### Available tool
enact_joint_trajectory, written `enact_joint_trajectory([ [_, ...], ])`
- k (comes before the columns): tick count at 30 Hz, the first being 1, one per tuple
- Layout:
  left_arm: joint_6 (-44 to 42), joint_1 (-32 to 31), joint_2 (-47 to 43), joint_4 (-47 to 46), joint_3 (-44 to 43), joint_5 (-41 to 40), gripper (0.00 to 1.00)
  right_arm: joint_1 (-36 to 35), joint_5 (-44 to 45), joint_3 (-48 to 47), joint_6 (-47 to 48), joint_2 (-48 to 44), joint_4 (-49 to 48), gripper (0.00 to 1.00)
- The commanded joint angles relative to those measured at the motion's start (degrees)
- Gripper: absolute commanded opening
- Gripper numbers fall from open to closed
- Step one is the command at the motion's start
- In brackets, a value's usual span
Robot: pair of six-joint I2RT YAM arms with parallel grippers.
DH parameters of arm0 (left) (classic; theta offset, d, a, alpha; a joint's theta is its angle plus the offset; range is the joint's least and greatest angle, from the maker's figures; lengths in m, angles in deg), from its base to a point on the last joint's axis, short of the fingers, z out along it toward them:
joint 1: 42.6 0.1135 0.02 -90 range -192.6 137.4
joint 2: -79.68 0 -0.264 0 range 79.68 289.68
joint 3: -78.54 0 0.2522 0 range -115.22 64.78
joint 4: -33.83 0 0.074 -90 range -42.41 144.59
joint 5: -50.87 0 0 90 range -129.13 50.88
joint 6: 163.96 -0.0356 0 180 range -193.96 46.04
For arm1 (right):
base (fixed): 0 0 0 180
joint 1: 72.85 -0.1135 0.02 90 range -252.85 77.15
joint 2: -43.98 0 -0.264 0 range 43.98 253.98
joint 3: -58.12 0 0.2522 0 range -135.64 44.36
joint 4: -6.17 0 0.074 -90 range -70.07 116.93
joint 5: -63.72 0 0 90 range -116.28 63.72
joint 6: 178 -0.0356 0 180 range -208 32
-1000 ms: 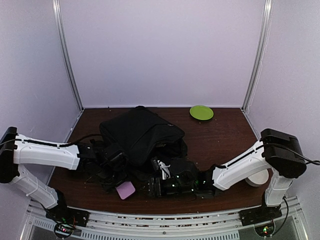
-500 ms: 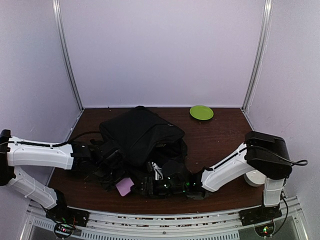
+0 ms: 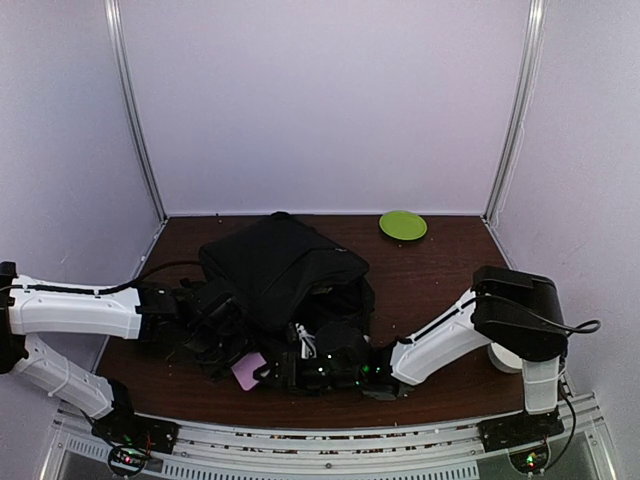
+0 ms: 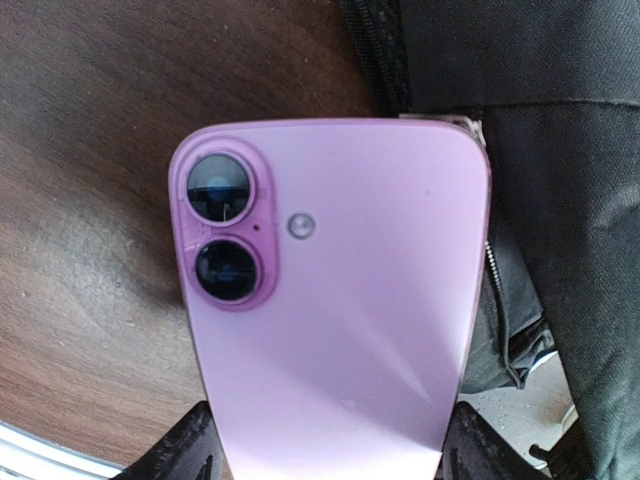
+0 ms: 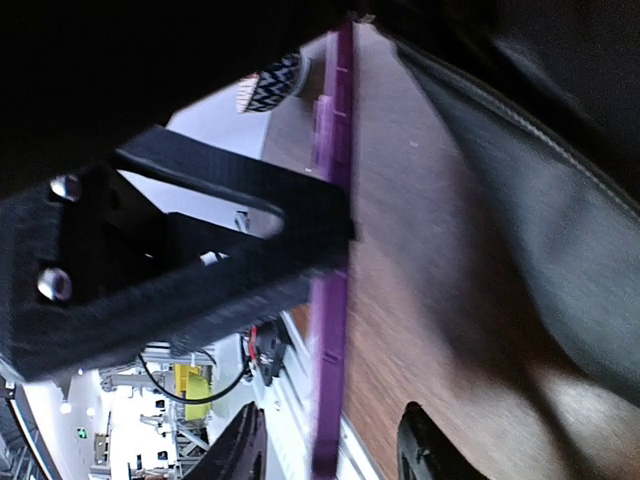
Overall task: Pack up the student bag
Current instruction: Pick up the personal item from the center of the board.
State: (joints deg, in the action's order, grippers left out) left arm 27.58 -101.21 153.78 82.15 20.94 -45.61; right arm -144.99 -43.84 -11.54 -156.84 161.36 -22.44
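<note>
Now shifted leftward, right end effector (image 5: 325, 452) brackets the phone (image 4: 330, 300), jaws narrowing, untouching; left end effector (image 4: 325, 455) grips phone beside the bag (image 3: 280, 265), near the table's front edge; handover likely

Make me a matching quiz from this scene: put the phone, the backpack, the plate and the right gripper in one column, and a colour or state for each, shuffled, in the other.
Column one:
1. phone
2. student bag
3. plate
4. right gripper

Column two:
A. green and round
B. jaws apart, one on each side of the phone's thin edge
C. black, the biggest thing in view
D. pink, clamped in the left gripper

Pairs: 1-D, 2-C, 3-A, 4-B
</note>
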Motion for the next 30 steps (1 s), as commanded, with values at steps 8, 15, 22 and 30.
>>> enact_joint_trajectory([
  [8, 0.7, -0.88, -2.07, -1.43, -0.46, -1.17, 0.55, 0.16, 0.86, -4.4, -2.06, 2.9, -4.34, 0.36],
  [15, 1.17, -1.34, -2.77, -1.41, -0.39, -1.38, 0.55, 0.16, 1.03, -4.7, -2.4, 3.12, -5.69, 0.21],
  [22, 1.38, -1.52, -3.33, -1.36, -0.2, -1.6, 0.55, 0.16, 1.46, -4.15, -1.82, 2.51, -5.96, 0.08],
  [30, -0.01, -1.74, -3.47, -1.43, -0.81, -2.28, 0.72, 0.1, 1.74, -2.97, -1.17, 1.21, -6.09, 0.0],
])
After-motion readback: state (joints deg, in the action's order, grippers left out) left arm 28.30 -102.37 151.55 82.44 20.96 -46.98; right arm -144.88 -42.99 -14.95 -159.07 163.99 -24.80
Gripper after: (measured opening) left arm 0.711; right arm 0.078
